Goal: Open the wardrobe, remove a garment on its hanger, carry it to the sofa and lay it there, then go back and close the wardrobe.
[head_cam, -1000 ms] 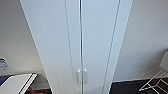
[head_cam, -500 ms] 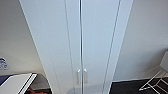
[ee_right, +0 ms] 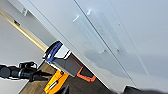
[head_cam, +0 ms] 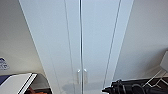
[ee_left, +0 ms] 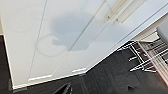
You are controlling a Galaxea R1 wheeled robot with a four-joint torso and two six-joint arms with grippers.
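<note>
The camera has closed on the shut wardrobe (head_cam: 80, 45); no legible writing.

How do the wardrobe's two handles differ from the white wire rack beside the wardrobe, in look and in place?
The handles are two short solid bars, upright and parallel; the wire rack is an open frame of thin rods that cross at angles. The handles sit on the wardrobe doors, one on each side of the centre seam; the wire rack stands on the dark floor, apart from the wardrobe. Both are white.
</note>
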